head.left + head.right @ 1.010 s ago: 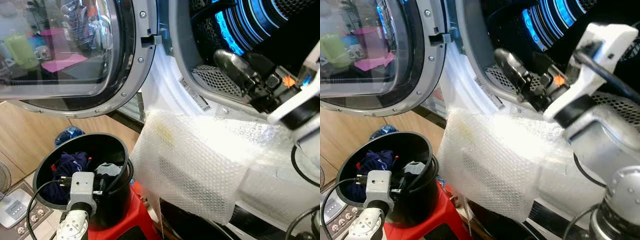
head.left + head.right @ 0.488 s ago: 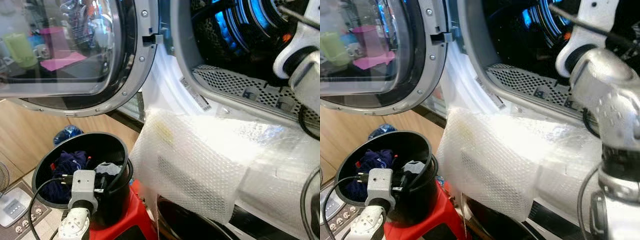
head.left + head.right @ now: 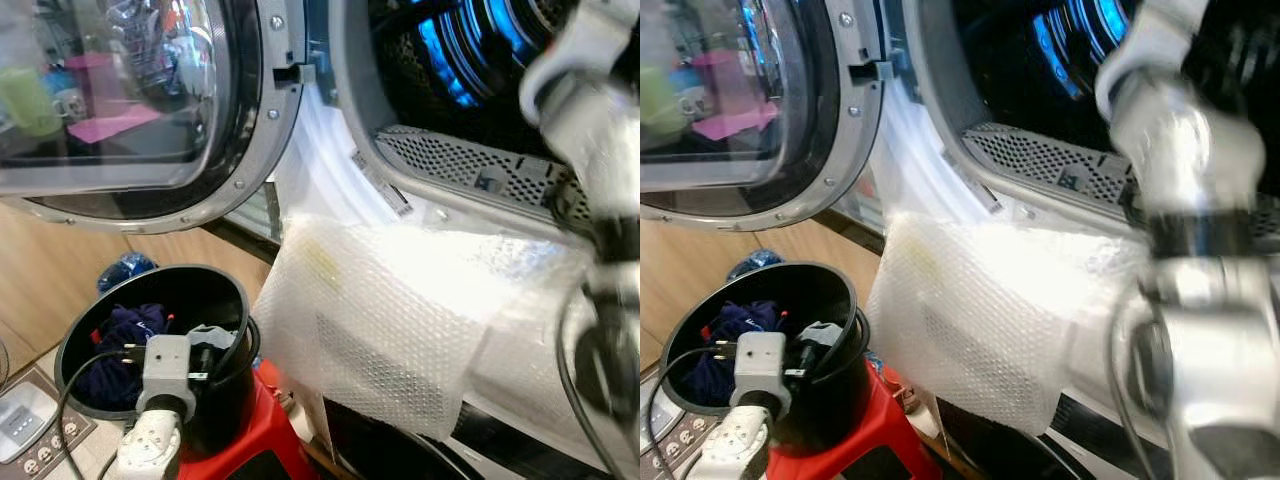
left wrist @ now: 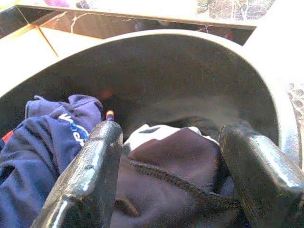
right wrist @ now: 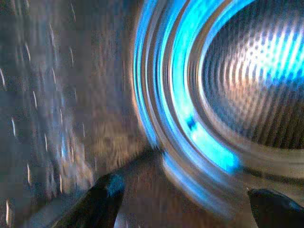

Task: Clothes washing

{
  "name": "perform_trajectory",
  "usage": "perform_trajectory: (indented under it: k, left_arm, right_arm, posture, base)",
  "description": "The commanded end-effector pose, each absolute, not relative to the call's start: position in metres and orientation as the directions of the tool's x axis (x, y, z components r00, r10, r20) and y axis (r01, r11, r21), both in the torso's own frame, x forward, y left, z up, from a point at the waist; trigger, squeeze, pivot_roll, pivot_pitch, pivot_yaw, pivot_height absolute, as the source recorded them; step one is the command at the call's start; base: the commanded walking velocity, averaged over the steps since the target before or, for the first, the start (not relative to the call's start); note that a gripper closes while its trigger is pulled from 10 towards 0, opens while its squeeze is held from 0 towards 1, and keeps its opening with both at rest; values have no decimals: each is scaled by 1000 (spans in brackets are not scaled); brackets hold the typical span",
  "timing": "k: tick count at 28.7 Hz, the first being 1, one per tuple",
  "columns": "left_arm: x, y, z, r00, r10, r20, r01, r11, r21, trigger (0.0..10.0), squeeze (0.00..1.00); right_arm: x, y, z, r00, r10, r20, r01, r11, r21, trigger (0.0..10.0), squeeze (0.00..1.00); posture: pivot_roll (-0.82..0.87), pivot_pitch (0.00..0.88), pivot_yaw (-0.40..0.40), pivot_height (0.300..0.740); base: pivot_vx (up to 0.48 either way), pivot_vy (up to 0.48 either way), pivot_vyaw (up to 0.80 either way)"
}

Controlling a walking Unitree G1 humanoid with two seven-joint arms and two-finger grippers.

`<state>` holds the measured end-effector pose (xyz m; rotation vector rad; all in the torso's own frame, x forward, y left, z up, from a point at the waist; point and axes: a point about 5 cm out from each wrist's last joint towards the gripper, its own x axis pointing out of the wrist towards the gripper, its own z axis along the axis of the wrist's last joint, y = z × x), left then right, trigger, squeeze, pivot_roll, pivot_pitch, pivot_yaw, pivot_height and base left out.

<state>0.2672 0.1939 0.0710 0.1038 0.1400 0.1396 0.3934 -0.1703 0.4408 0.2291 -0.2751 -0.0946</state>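
Observation:
A black bucket on a red stool holds a navy garment and a dark maroon one. My left gripper reaches down into the bucket, open, with its fingers on either side of the maroon garment. The washer's door stands swung open to the left. The blue-lit drum lies behind it. My right arm is blurred and reaches into the drum. There my right gripper is open with nothing between its fingertips.
A sheet of bubble wrap hangs over the washer's front below the opening. A power strip lies on the floor at the left, and a blue object sits behind the bucket. A black cable loops over the bucket's rim.
My right gripper stood at the drum's mouth a second ago and has since gone inside, with the arm swinging up and right. The left gripper has stayed in the bucket. The camera shifted slightly.

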Motion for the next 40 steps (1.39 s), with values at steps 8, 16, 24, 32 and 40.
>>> perform_trajectory:
  k: [8,16,24,32,40]
  left_arm:
    - [267,195,66,977,148,-155,-128,983,132,10000,0]
    - [267,194,64,976,144,-161,-123,983,134,10000,0]
    - [268,194,65,977,137,-162,-115,984,137,10000,0]
    - [267,196,66,976,147,-161,-124,982,140,10000,0]
    - [263,195,63,974,146,-172,-123,983,138,10000,0]
  right_arm:
    - [392,-205,462,892,-310,328,250,945,212,10000,0]
    - [378,-277,449,763,-547,345,574,818,29,10000,0]
    - [374,-298,437,746,-584,321,604,796,45,10000,0]
    - [379,-240,478,856,-224,465,99,955,278,10000,0]
    - [374,-222,491,880,-80,468,-115,920,375,10000,0]
  posture:
    - [-123,29,31,740]
    - [-119,8,29,740]
    - [-121,7,34,740]
    - [-114,35,40,740]
    - [-121,49,41,740]
  base:
    - [0,0,0]
    - [0,0,0]
    - [0,0,0]
    - [0,0,0]
    - [0,0,0]
